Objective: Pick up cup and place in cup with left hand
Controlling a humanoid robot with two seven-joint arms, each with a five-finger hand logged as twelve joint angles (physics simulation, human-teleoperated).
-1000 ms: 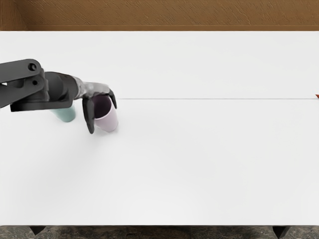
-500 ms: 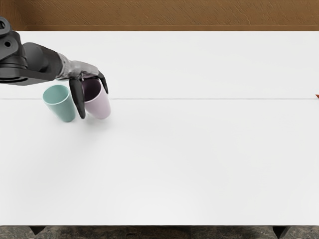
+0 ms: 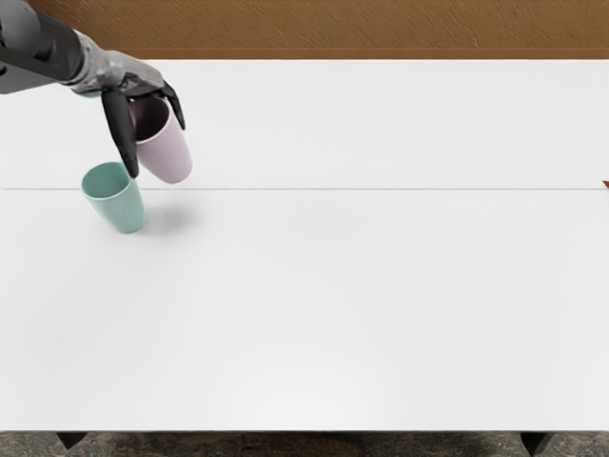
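My left hand point(image 3: 147, 130) reaches in from the upper left of the head view, its dark fingers closed around the upper part of a pink cup point(image 3: 166, 156). The cup hangs above the table, mouth up and slightly tilted, with a faint shadow below it. A teal cup point(image 3: 119, 205) stands on the table, a little nearer the front and to the left of the pink one. Its open mouth faces up. The palm side of the hand and the far rim of the pink cup are partly hidden.
The white table point(image 3: 343, 286) has a thin seam running across it. Behind its back edge is a brown wooden surface point(image 3: 333, 27). A small orange-red tip point(image 3: 606, 185) shows at the right picture edge.
My left hand has lifted the pink cup off the table and carried it left and toward the back. The teal cup, partly covered before, is now uncovered and has stayed in place.
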